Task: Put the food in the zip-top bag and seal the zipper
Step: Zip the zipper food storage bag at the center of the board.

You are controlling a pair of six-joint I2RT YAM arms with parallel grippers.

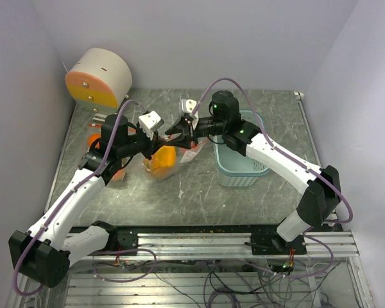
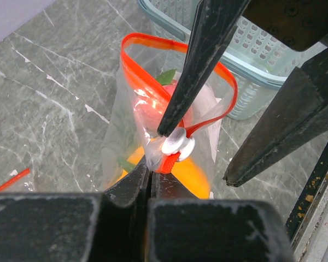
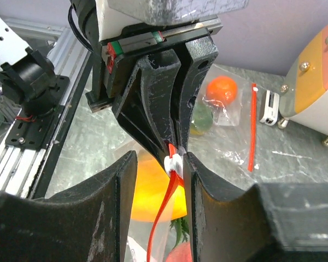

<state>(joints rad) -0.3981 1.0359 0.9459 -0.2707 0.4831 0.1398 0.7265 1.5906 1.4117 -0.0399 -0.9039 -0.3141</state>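
Note:
The clear zip-top bag (image 2: 126,114) with a red zipper rim stands open beside the basket. It holds orange (image 2: 194,177), red (image 2: 147,112) and leafy green (image 2: 167,76) toy food. My left gripper (image 2: 150,177) is shut on the bag's zipper end, just below the white slider (image 2: 177,144). My right gripper (image 3: 161,188) is open and straddles the zipper; the slider (image 3: 174,162) lies against its right finger. In the top view both grippers, left (image 1: 155,142) and right (image 1: 178,130), meet over the bag (image 1: 165,162).
A pale teal slatted basket (image 1: 244,168) stands right of the bag. A second clear bag (image 3: 221,103) with an orange and a green item lies to the left, with a red strip (image 3: 252,128) beside it. A cream-and-orange round device (image 1: 99,78) sits at the back left.

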